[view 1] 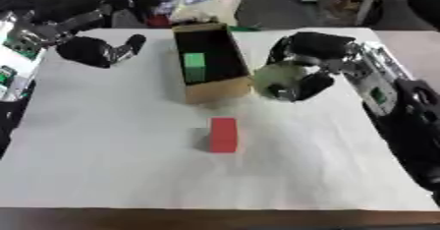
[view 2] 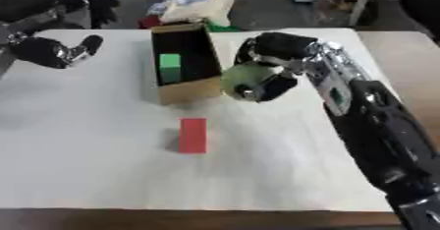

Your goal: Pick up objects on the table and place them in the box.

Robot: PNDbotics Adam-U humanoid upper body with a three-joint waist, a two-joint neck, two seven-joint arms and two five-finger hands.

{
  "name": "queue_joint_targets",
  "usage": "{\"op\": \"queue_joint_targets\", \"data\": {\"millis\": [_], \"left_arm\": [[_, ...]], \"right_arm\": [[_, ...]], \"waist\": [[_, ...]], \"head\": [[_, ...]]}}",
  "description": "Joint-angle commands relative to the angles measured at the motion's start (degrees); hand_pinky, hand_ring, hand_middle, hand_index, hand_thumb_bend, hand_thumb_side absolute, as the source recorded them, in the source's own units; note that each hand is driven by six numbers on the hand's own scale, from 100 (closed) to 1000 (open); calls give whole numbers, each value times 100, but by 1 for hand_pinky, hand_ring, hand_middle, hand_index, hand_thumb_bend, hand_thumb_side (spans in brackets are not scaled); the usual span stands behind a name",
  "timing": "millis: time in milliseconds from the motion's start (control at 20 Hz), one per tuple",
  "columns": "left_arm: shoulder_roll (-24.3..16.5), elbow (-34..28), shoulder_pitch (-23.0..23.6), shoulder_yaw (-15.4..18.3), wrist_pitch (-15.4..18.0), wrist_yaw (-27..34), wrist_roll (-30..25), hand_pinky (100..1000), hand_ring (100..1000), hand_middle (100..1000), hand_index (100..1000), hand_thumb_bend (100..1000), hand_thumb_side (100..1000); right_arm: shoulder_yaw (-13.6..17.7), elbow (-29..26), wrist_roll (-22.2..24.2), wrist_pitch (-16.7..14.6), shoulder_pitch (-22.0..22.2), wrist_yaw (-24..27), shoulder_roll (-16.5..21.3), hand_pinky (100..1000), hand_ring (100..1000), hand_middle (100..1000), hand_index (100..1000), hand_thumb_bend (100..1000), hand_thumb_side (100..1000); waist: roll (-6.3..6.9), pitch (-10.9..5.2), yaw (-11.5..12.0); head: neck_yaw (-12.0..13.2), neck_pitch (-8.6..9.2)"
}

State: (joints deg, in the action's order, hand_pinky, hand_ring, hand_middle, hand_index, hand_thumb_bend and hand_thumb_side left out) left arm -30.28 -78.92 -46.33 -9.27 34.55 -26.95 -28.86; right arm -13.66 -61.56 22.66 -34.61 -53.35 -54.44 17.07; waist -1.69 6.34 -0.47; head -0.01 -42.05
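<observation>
The right hand [view 1: 296,76] curls its fingers [view 1: 316,84] round a pale green ball [view 1: 273,79] just beside the box [view 1: 206,59], at the box's 4 o'clock. A green block [view 1: 195,66] lies inside. A red block [view 1: 223,134] rests on the surface [view 1: 112,150] at the ball's 7 o'clock. The left hand [view 1: 99,50] is held out open, holding nothing.

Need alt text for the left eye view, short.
The robot's right hand, curled round a pale green round object, sits just right of an open cardboard box that holds a green block. A red block lies on the white table nearer the robot; the left hand hovers far left.
</observation>
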Motion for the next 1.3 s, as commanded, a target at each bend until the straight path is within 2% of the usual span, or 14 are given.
{"op": "queue_joint_targets", "data": {"millis": [50,450,600,650,700,750,800,850,1000,1150,1300], "left_arm": [[-46,-206,-75,96,569,184,-618,760,688,706,969,100,670],[123,-470,-147,144,429,462,-583,754,680,699,964,100,634],[183,-542,-177,160,383,533,-581,752,678,697,962,100,628],[194,-556,-182,162,369,549,-584,752,678,697,962,100,624],[202,-566,-181,167,357,563,-586,751,677,696,962,100,624],[205,-572,-178,173,344,572,-589,751,677,696,962,100,624],[206,-576,-173,179,332,577,-592,751,677,696,962,100,623],[203,-578,-167,185,324,581,-594,750,677,696,962,100,624],[185,-580,-141,210,299,585,-594,749,676,695,963,100,624],[181,-587,-118,229,280,595,-595,749,675,695,963,100,626],[168,-596,-87,242,269,607,-601,748,675,695,963,100,631]], "right_arm": [[273,284,-209,151,-334,-475,-271,772,585,325,534,100,476],[1006,1110,-1082,743,-728,-2212,-1338,774,585,334,551,100,474],[1247,1218,-1491,1051,-797,-2944,-1571,789,620,375,618,118,477],[1326,1214,-1644,1180,-816,-3197,-1614,804,656,461,711,146,480],[1411,1196,-1814,1332,-829,-3444,-1653,805,668,490,752,153,481],[1487,1185,-1981,1472,-836,-3660,-1682,812,704,594,845,158,484],[1549,1188,-2131,1594,-841,-3843,-1702,814,714,624,866,190,496],[1593,1208,-2242,1683,-842,-3994,-1711,838,766,768,951,249,539],[1658,1322,-2275,1836,-840,-4337,-1699,875,830,921,1000,346,589],[1692,1428,-2154,1904,-809,-4526,-1697,889,853,987,1000,402,632],[1709,1461,-2102,1945,-783,-4607,-1677,882,846,984,1000,397,644]], "waist": [[31,-105,59],[70,-28,367],[81,0,483],[84,6,513],[86,9,539],[88,11,558],[87,11,570],[86,11,576],[76,10,570],[72,9,551],[76,3,526]], "head": [[-72,15],[-349,67],[-453,78],[-484,84],[-507,88],[-522,89],[-534,89],[-541,89],[-541,98],[-528,109],[-513,101]]}}
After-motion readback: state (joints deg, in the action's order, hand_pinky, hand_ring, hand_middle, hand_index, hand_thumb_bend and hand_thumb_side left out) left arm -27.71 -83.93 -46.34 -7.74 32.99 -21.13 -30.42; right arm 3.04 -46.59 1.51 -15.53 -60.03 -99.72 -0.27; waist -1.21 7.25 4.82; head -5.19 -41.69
